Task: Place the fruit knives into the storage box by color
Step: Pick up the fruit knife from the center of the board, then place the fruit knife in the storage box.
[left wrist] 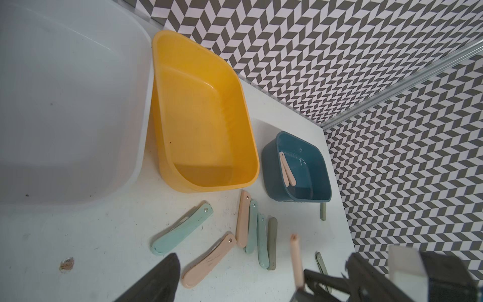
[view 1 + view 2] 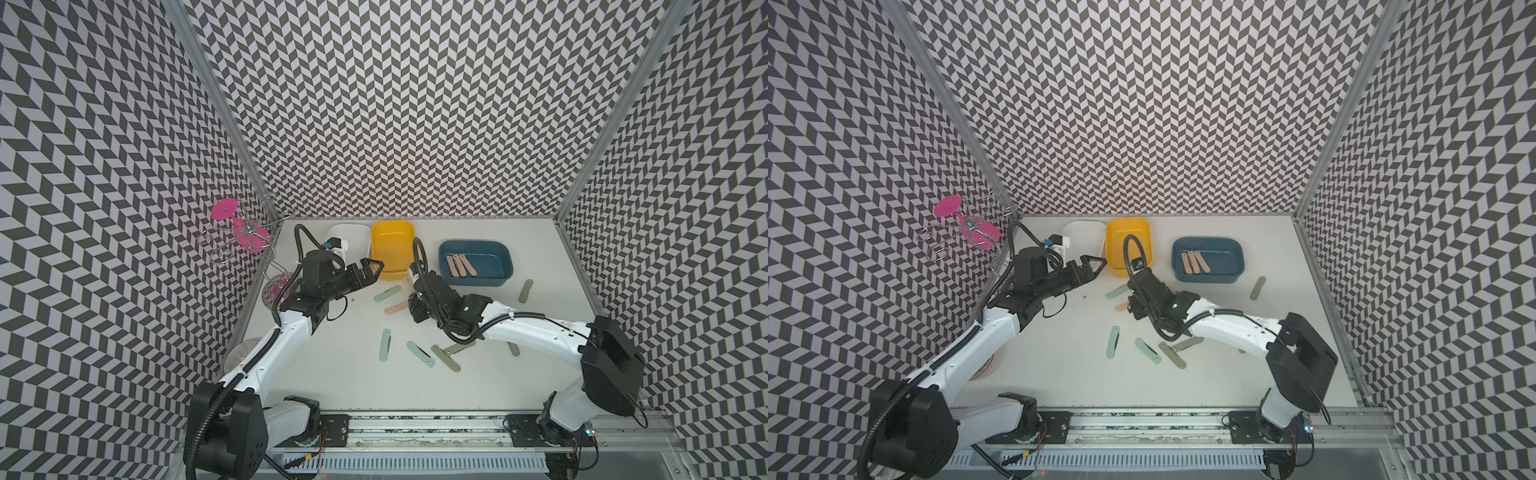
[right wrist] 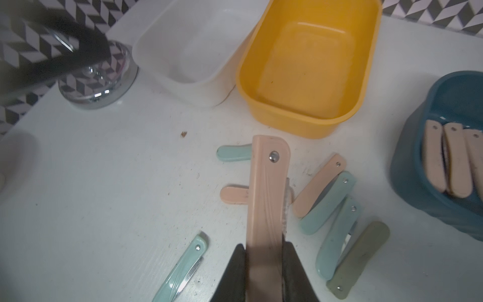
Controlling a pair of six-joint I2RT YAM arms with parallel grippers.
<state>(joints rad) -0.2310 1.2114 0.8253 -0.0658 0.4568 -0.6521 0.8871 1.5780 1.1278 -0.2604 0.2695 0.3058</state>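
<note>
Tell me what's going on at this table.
The right hand is shut on a peach-pink fruit knife, held above the table. Three pink knives lie in the blue box; the yellow box and white box are empty. The left hand hovers open, holding nothing. Loose on the table lie mint knives and grey-green knives.

Along the far edge of the bench (image 2: 353, 374) stand three storage boxes: one white box (image 2: 353, 227), one yellow box (image 2: 392, 223), one blue box (image 2: 478, 281). Peach-pink knives (image 2: 460, 265) number six: three in the blue box, two on the bench, and one pinched knife (image 3: 266, 198) in the right fingers (image 3: 296, 266). Mint knives (image 2: 385, 345) number five. Grey-green knives (image 2: 525, 291) number five, two partly hidden under the right arm (image 2: 540, 332).
</note>
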